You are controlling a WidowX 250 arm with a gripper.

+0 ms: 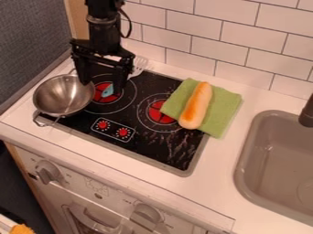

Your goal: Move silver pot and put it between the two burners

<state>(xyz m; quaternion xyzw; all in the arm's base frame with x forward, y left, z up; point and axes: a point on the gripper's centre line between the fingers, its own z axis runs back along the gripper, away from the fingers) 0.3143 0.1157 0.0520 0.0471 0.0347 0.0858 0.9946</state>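
Tabletop (214, 183) carries the cooktop (159, 151). Green towel (223, 114) with the toy baguette (196, 106) overlaps cooktop's right side. Silver pot (63, 95) sits over cooktop's left edge. Claw (104, 84) hangs over cooktop's left part, spread wide, nothing held; one finger overlaps pot's inner rim in view, contact unclear. Step looks like the grasp: straddle that rim wall, go low enough, close square, lift level, then set down mid-cooktop between left burner (107, 93) and right burner (162, 112). Pot upright, mouth up; round bowl, so long axis runs handle to handle, front-left to back across cooktop's left edge.
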